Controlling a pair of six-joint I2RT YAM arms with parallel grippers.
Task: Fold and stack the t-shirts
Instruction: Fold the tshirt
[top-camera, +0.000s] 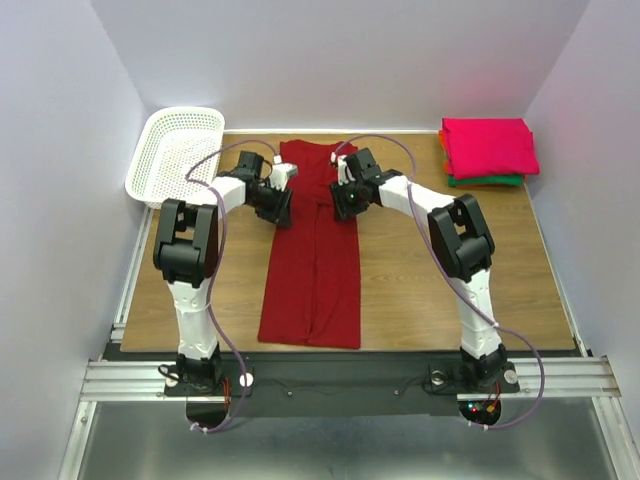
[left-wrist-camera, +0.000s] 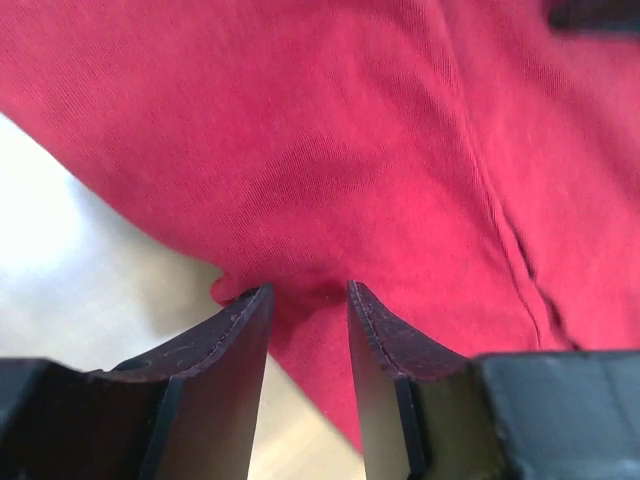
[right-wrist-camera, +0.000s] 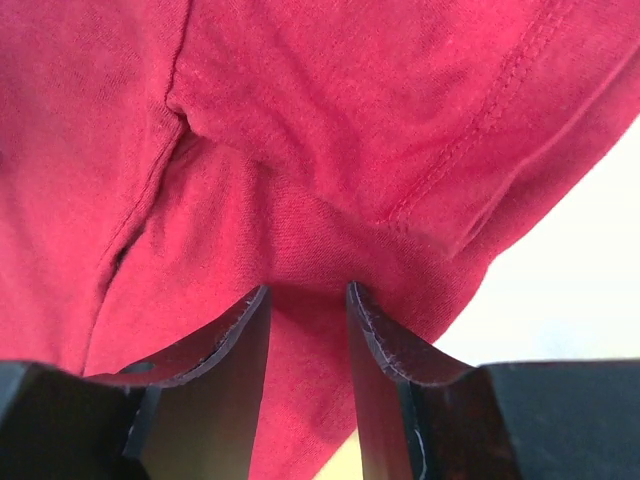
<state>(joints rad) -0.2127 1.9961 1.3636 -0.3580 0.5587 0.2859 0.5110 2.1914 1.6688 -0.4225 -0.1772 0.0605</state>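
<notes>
The dark red t-shirt (top-camera: 312, 270) lies folded into a long narrow strip down the middle of the table, collar end at the far side. My left gripper (top-camera: 283, 197) is at the strip's left edge near the far end, and its jaws are closed on the cloth edge (left-wrist-camera: 308, 290). My right gripper (top-camera: 343, 198) is at the right edge opposite, closed on a bunch of the cloth by a hemmed edge (right-wrist-camera: 307, 290). The dark red cloth (left-wrist-camera: 350, 150) fills the left wrist view, and it fills the right wrist view (right-wrist-camera: 300, 130) too. The folded pink t-shirt (top-camera: 488, 145) tops a stack, with orange and green edges (top-camera: 486, 181) under it.
A white lattice basket (top-camera: 175, 150) stands at the far left corner, partly off the table. The stack sits at the far right corner. Bare wooden table (top-camera: 430, 280) lies on both sides of the strip. Grey walls enclose the workspace.
</notes>
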